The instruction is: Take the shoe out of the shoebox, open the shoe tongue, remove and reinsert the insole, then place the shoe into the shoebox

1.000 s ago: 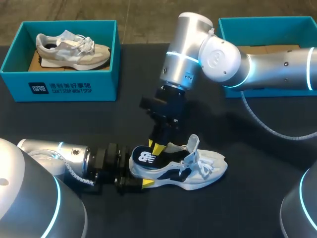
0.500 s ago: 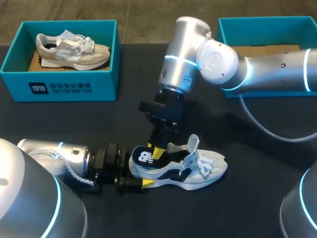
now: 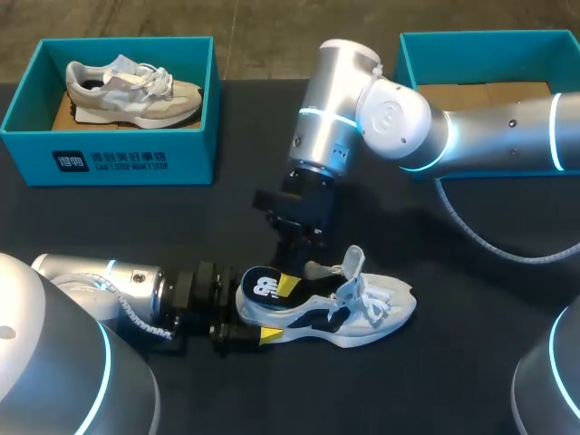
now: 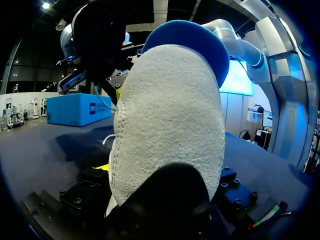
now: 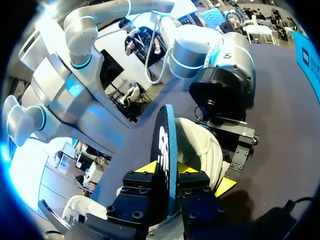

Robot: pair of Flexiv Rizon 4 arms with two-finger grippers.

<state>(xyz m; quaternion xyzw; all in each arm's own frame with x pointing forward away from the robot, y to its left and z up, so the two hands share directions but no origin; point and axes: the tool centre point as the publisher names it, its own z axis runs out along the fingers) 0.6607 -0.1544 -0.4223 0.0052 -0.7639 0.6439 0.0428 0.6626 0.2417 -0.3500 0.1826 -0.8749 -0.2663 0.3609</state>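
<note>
Lower centre: right pincer (image 3: 288,285) straddles the dark blue foam insole (image 3: 261,288); left pincer (image 3: 252,315) clamps the heel of the white sneaker (image 3: 372,313); best pulled straight, slowly.

Left gripper (image 3: 248,311) — right gripper (image 3: 288,284) — only the left clamped

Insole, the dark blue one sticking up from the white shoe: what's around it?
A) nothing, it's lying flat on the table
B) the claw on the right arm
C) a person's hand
B: the right wrist view shows the insole standing between the right claw's two yellow-tipped fingers, not yet closed on it, above the white shoe's heel.
</note>
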